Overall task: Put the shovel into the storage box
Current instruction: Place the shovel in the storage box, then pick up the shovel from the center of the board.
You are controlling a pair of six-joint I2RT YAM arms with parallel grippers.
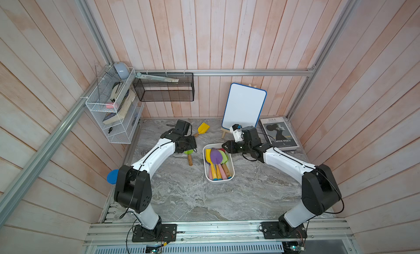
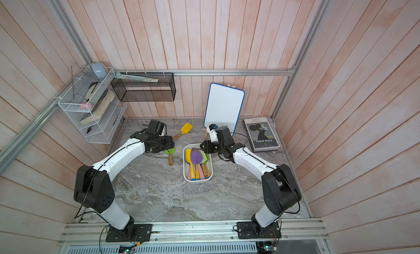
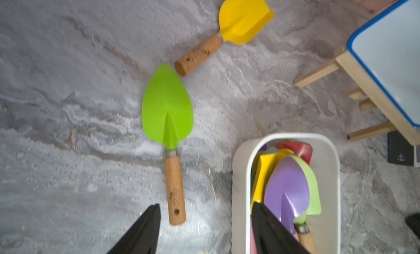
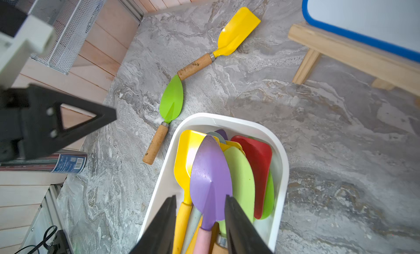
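Grey worktop (image 1: 181, 196) bears the green shovel (image 3: 167, 109): the wide left pincer (image 3: 205, 204) should straddle its handle (image 3: 173, 184) mid-length, the narrowly parted right pincer (image 4: 200, 196) hanging over the storage box (image 4: 281, 161).

The left white-and-black arm (image 1: 151, 156) and the right white-and-black arm (image 1: 286, 161) rise from their bases, bend at the elbow and lean inward toward each other. The left black gripper (image 3: 205, 205) points down, jaws spread wide and empty; the right black gripper (image 4: 200, 197) points at a slant, jaws partly apart.
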